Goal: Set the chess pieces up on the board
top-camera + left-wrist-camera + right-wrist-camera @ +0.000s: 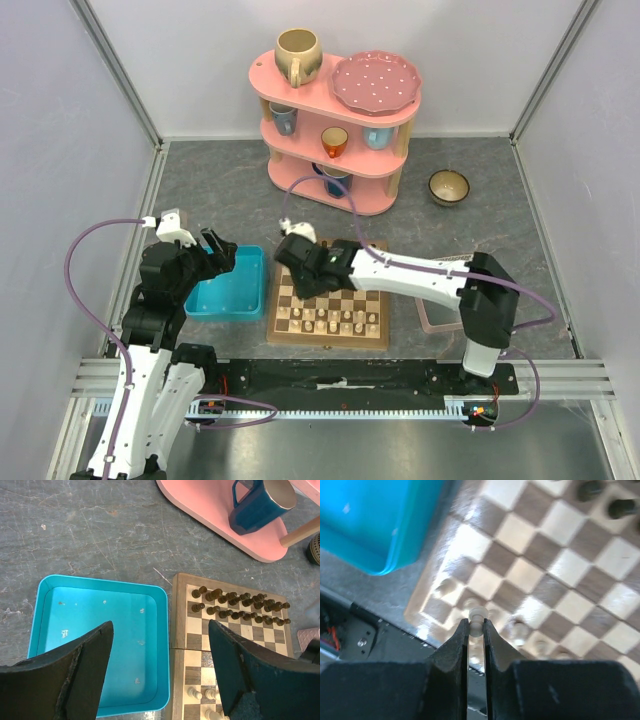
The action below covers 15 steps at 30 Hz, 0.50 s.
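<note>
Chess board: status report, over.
Left gripper open over turquoise tray. Right gripper shut on cream chess piece, above board, left side. Placed cream pieces close by.

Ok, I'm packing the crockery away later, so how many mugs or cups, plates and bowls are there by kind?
Mugs and cups: 5, namely beige mug, blue cup, orange cup, light blue cup, dark blue mug
Plates: 1, the pink plate
Bowls: 1, the bowl
Total: 7
</note>
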Motion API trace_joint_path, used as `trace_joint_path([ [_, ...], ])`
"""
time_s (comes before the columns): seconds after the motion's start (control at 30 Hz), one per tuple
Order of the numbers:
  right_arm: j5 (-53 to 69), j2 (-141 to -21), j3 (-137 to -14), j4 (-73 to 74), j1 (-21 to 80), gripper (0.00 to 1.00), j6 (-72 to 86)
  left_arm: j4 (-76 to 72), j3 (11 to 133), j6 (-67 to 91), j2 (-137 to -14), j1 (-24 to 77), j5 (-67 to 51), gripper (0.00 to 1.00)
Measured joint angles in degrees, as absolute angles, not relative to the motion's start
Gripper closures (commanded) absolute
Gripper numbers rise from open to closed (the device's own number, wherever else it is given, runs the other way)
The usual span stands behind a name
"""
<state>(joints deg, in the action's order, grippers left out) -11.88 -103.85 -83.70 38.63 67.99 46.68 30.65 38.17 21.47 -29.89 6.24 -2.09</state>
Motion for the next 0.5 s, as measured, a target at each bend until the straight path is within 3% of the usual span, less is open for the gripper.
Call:
trace_joint_path([
  [0.17, -12.38, -100.07, -80.6, 40.21, 61.45, 0.95, 46.5, 30.65, 38.17, 21.47, -29.91, 6.24, -2.11, 0.17],
  [0.5, -11.88, -96.09, -74.35, 42.06, 57.98, 0.94, 45.04, 30.63, 38.15, 21.47, -30.3, 6.24, -2.5, 0.17],
])
